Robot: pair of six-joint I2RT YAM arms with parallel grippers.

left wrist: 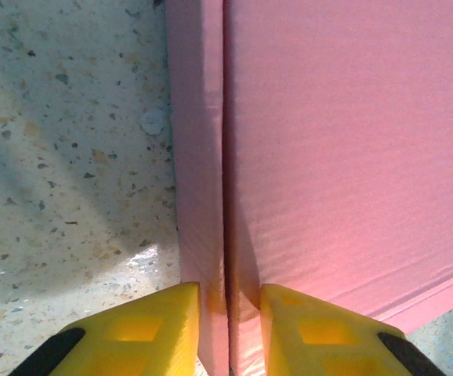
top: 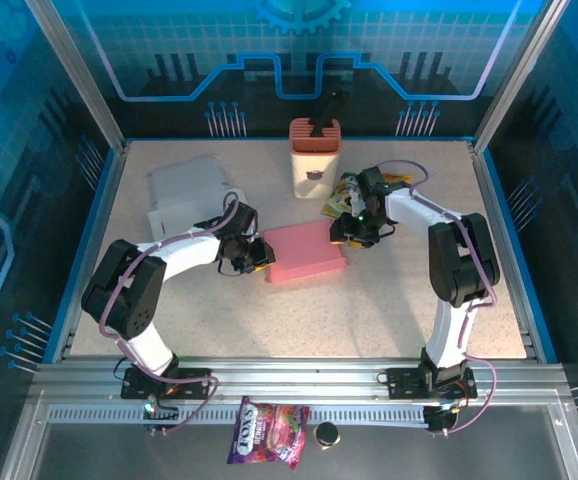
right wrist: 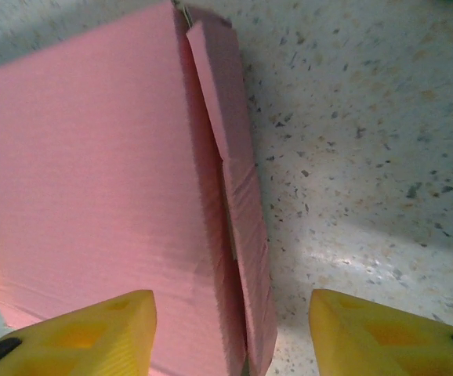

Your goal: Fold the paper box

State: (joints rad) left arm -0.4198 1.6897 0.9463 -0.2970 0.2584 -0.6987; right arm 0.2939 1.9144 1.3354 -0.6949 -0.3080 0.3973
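The pink paper box (top: 305,252) lies at the centre of the top view, looking mostly formed, with its lid down. The left gripper (left wrist: 226,301) is part open at one edge of it. The right gripper (right wrist: 230,304) stands open astride a side flap (right wrist: 238,227) that seems not yet tucked.

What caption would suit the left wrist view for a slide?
Left gripper part open at the side flap of the pink paper box, which lies on the speckled table.

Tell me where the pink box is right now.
In the overhead view the pink box lies flat near the middle of the table, with the left gripper part open at its left edge and the right gripper open at its right edge.
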